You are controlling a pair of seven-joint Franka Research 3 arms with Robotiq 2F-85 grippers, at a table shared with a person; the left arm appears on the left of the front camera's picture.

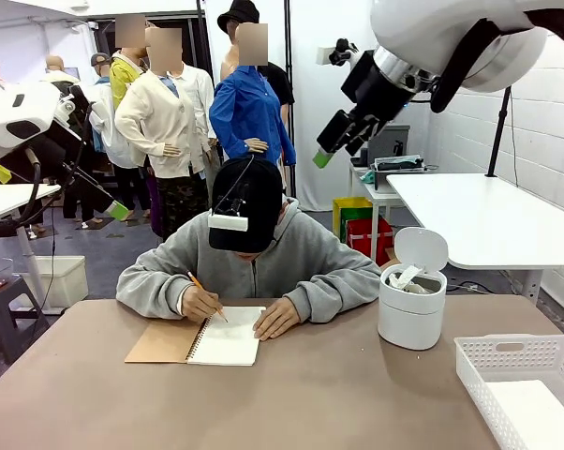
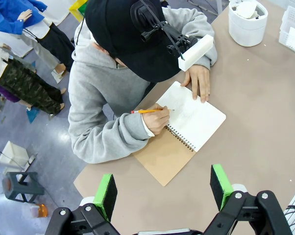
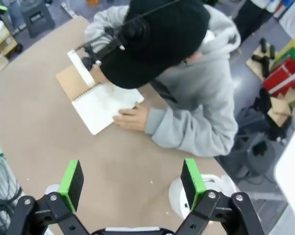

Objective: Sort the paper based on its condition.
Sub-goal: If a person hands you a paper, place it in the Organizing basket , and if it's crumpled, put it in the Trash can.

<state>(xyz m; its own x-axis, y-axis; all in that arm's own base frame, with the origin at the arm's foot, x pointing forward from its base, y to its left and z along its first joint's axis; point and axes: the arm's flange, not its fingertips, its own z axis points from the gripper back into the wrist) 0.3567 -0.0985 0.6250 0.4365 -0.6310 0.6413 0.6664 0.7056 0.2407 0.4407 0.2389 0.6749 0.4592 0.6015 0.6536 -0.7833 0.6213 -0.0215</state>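
A person at the far side writes with a pencil in a spiral notebook with a brown cover. Crumpled white paper sits in the white bin. A flat white sheet lies in the white basket. My left gripper hangs open high over the table's edge, below the notebook in its view. My right gripper is open too, high above the table with nothing between its fingers. From the front, the left gripper is raised at far left and the right gripper at upper right.
The bin, lid tipped up, stands right of the person, with the basket beyond it at the table's right corner. The person's hand rests on the notebook page. A second white table stands behind at right.
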